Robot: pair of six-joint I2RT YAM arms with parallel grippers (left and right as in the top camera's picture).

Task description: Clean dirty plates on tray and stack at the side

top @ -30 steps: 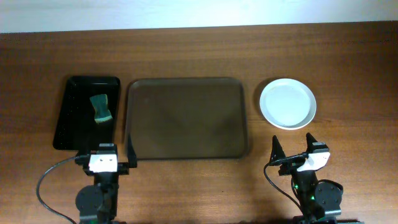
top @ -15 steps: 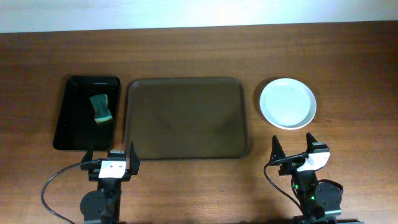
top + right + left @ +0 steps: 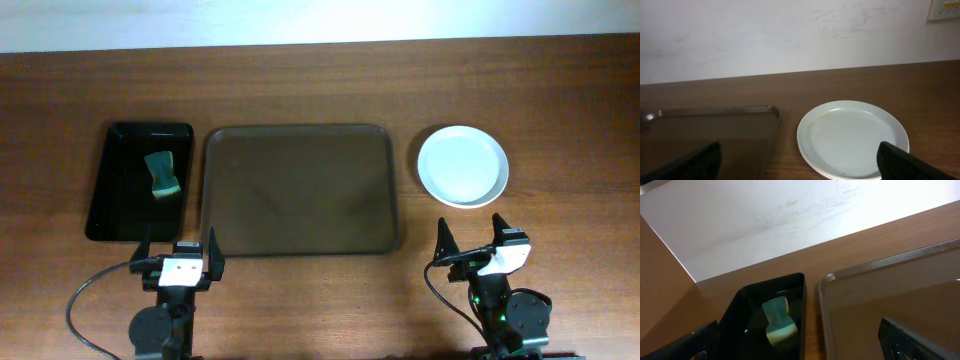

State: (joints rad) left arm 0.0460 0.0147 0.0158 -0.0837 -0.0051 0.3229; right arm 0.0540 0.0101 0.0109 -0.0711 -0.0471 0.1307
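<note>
The white plates sit in a stack on the table right of the brown tray; the stack also shows in the right wrist view, with a faint smear on the top plate. The brown tray holds no plates and shows in both wrist views. My left gripper is open and empty at the table's front, before the tray's near left corner. My right gripper is open and empty, just in front of the plate stack.
A glossy black tray lies left of the brown tray, with a green sponge in it; both show in the left wrist view. A white wall runs behind the table's far edge.
The left gripper has drawn back toward the table's front edge and opened; its fingers now stand apart. The right arm and the plates have not moved.
</note>
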